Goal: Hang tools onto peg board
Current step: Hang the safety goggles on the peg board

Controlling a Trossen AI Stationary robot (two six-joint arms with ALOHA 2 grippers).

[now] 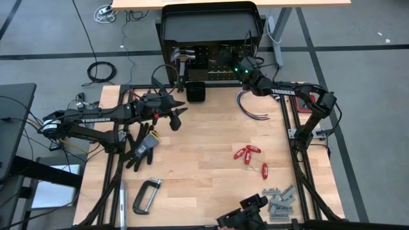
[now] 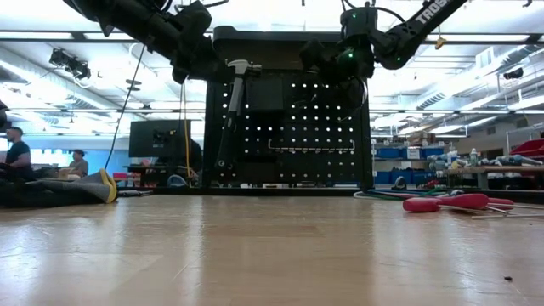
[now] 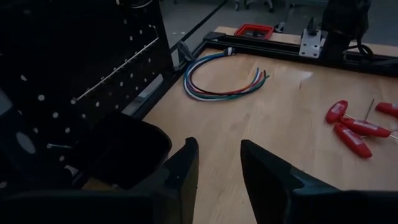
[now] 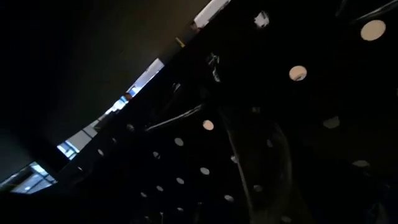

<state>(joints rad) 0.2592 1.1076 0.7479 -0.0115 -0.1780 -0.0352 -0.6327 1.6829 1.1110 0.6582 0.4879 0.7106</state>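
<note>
Steel-headed hammer (image 2: 235, 85) hanging on peg board (image 2: 323, 127); right end effector (image 1: 225, 59) open.

The left arm reaches in from the left side, its wrist bent forward, and the left gripper (image 3: 217, 177) hangs above the table with its two dark fingers (image 3: 180, 174) parted and nothing between them. The right arm stretches from the right, elbow raised, and the right gripper (image 1: 231, 64) stands wide open.

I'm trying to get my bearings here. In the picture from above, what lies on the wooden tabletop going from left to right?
Black glove → grey C-clamp → red-handled screwdrivers → grey metal pieces.
</note>
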